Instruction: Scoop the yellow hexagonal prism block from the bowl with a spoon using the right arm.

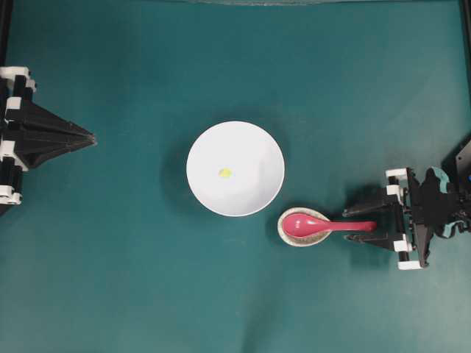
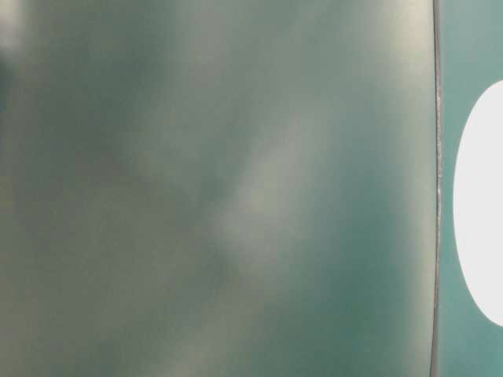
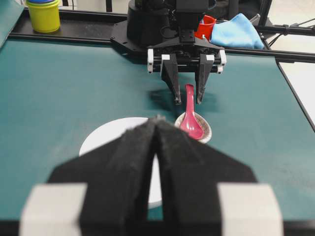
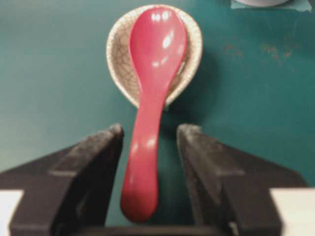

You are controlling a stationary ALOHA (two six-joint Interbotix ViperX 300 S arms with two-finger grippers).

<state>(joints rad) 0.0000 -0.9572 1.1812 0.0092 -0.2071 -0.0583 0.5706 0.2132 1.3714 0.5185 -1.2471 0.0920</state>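
On the teal counter (image 1: 110, 279), the white bowl (image 1: 235, 168) sat near the middle with the yellow hexagonal prism block (image 1: 225, 173) lying on its floor, close to the centre. Just beside the bowl, toward the right arm (image 1: 434, 213), the spoon (image 1: 316, 224) rested with its scoop in a small speckled dish (image 1: 283, 229) and its handle pointing at the arm.

The right gripper (image 1: 360, 224) stood wide, one finger on each side of the handle's end, neither pad appearing to touch it in the wrist view. The left gripper (image 1: 90, 137) was pressed shut and parked well apart from everything.

The risks from here looked to lie in the grasp. The glossy handle sat slightly off-centre between the fingers, so one pad would likely meet it first and could push the spoon sideways or swing it round in the dish. The handle sloped up from the dish rather than lying flat, and a closure too near its rounded tip could squeeze it out. A tilted hold would then make scooping so small a block hard.
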